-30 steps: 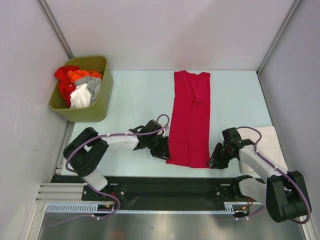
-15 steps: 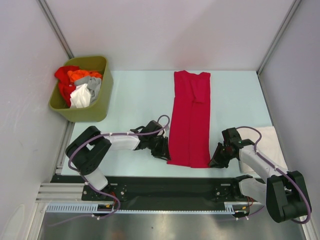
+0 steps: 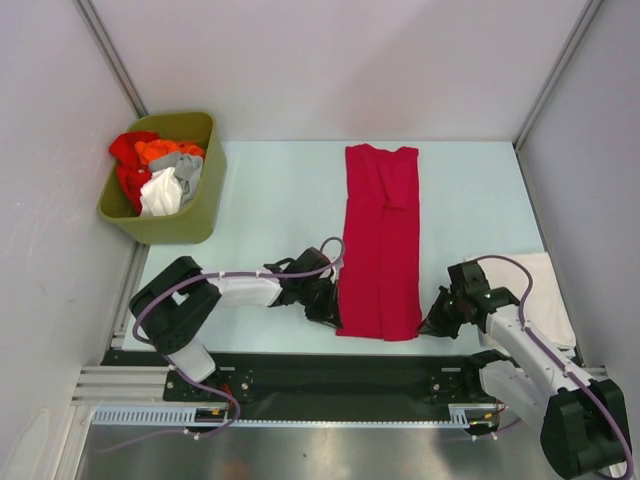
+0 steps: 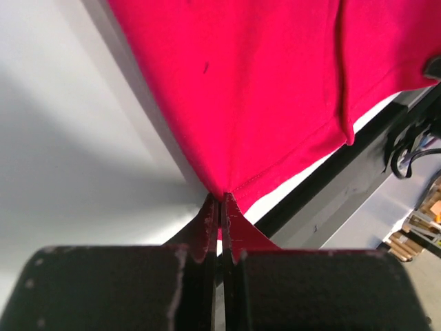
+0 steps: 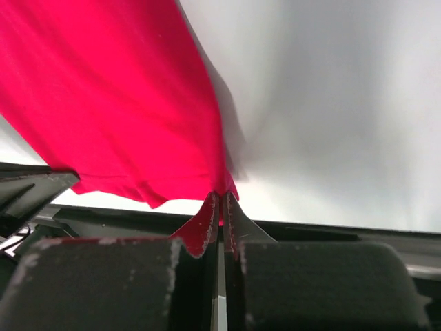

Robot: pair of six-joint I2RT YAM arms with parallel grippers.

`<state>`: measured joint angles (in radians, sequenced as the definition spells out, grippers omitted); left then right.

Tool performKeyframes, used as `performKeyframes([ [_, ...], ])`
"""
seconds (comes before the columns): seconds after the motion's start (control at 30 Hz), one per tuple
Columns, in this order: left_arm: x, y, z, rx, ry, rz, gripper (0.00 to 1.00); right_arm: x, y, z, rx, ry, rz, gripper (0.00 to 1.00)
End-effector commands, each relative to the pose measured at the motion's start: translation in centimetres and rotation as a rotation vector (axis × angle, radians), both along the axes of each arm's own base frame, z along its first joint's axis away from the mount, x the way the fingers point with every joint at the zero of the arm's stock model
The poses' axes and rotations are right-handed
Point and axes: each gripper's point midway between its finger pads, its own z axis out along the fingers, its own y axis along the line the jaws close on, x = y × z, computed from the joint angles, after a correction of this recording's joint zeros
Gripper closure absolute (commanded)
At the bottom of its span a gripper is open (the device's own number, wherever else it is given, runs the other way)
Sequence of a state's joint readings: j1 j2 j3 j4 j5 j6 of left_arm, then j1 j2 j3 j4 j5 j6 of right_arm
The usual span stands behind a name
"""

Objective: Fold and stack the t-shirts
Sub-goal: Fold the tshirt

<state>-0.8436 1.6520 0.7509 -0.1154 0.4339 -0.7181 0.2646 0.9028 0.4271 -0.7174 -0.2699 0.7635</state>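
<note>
Near corners of crimson t-shirt (image 3: 380, 240) held by left pincer (image 4: 220, 201) and right pincer (image 5: 220, 196), both clamped shut. Risk: thin bite may slip on lift, skewing fold.

Place: a robotics lab test cell, not a home or a shop.
Enclosure: plain white wall panels (image 3: 330, 60) box in three sides, joined by bare grey aluminium corner posts (image 3: 110, 55).
Counter: a pale, smooth blue-white counter (image 3: 270, 200), bare of any household fittings.
Machines: two white-and-black robot arms, left (image 3: 230, 285) and right (image 3: 520, 335), bolted to a black base plate (image 3: 340, 375) at the near edge.
Wiring: exposed purple cables (image 3: 500, 262) loop along both arms; a white slotted cable duct (image 3: 330, 418) runs in front.
Frame: silver aluminium extrusion rail (image 3: 110, 385) and a brushed metal sheet (image 3: 330, 455) below.
Props: one crimson-red cloth t-shirt (image 3: 380, 240) laid flat, with crumpled t-shirts (image 3: 155, 170) in an olive-green plastic bin (image 3: 165, 228).
</note>
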Motion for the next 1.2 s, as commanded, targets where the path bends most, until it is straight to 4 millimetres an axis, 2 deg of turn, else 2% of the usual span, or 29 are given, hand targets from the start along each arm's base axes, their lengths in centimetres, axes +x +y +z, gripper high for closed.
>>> performKeyframes([
  [0.0,0.3,-0.2,2.1,-0.013,-0.036,0.002,1.0,0.9,0.3,1.9,0.013,-0.021,-0.008,1.0],
  [0.13,4.0,-1.4,5.3,-0.055,-0.104,0.039,1.0,4.7,-0.4,4.5,0.003,-0.086,-0.01,1.0],
  [0.17,5.0,-1.7,5.8,-0.06,-0.114,0.048,1.0,5.6,-0.6,4.3,-0.002,-0.068,-0.013,1.0],
  [0.2,7.3,-2.4,7.1,-0.08,-0.137,0.067,1.0,7.4,-0.6,5.7,0.003,-0.108,-0.013,1.0],
  [0.27,9.3,-2.7,7.7,-0.079,-0.142,0.074,1.0,9.4,-1.4,5.5,-0.003,-0.082,-0.023,1.0],
  [0.3,11.6,-3.4,8.7,-0.1,-0.156,0.089,1.0,11.2,-1.4,6.6,0.004,-0.112,-0.027,1.0],
  [0.37,13.5,-3.8,9.5,-0.117,-0.17,0.103,1.0,13.4,-1.8,7.4,0.007,-0.141,-0.034,1.0],
  [0.4,15.4,-4.1,10.8,-0.141,-0.192,0.124,1.0,14.4,-2.2,6.6,-0.003,-0.114,-0.039,1.0],
  [0.43,16.2,-4.2,10.3,-0.139,-0.177,0.132,1.0,16.4,-2.3,7.9,-0.004,-0.16,-0.038,1.0],
  [0.47,17.1,-4.3,10.3,-0.145,-0.176,0.143,1.0,17.4,-2.5,7.8,-0.005,-0.154,-0.037,1.0],
  [0.5,18.7,-4.4,11.3,-0.163,-0.196,0.165,1.0,18.3,-2.9,6.8,-0.01,-0.122,-0.038,1.0],
  [0.53,19.4,-4.5,10.4,-0.158,-0.176,0.172,1.0,20.4,-2.9,7.8,-0.002,-0.166,-0.037,1.0],
  [0.57,20.6,-4.2,10.4,-0.163,-0.175,0.193,1.0,21.3,-3.1,7.8,-0.002,-0.165,-0.043,1.0],
  [0.6,21.5,-4.4,11.1,-0.181,-0.179,0.208,1.0,22.3,-3.3,6.8,-0.003,-0.14,-0.043,1.0],
  [0.63,22.2,-4.3,10.1,-0.172,-0.16,0.218,1.0,24.0,-3.2,7.8,0.002,-0.177,-0.038,1.0],
  [0.67,23.3,-3.8,10.1,-0.174,-0.161,0.239,1.0,25.0,-3.1,7.9,0.004,-0.183,-0.034,1.0],
  [0.7,24.3,-3.9,10.6,-0.185,-0.172,0.254,1.0,25.8,-3.0,6.6,0.004,-0.153,-0.026,1.0],
  [0.73,25.0,-3.7,10.5,-0.188,-0.17,0.266,1.0,26.4,-3.0,6.6,0.011,-0.152,-0.023,1.0],
  [0.77,25.9,-3.3,9.7,-0.179,-0.16,0.284,1.0,28.1,-3.9,7.4,0.011,-0.18,-0.045,1.0],
  [0.83,27.4,-3.3,10.2,-0.198,-0.169,0.302,1.0,29.2,-4.1,7.2,0.016,-0.176,-0.047,1.0],
  [0.87,28.1,-3.1,9.1,-0.192,-0.145,0.314,1.0,30.2,-4.2,6.9,0.019,-0.174,-0.049,1.0],
  [0.9,28.9,-3.2,9.7,-0.209,-0.152,0.324,1.0,30.8,-4.3,6.9,0.018,-0.178,-0.049,1.0],
  [0.97,29.9,-3.1,9.3,-0.214,-0.145,0.336,1.0,31.5,-4.5,5.9,0.02,-0.154,-0.056,1.0],
  [1.0,30.5,-3.3,9.0,-0.22,-0.14,0.339,1.0,32.3,-4.5,6.4,0.023,-0.168,-0.055,1.0],
  [1.17,31.9,-3.6,8.5,-0.232,-0.129,0.355,1.0,33.6,-4.8,5.2,0.03,-0.147,-0.054,1.0],
])
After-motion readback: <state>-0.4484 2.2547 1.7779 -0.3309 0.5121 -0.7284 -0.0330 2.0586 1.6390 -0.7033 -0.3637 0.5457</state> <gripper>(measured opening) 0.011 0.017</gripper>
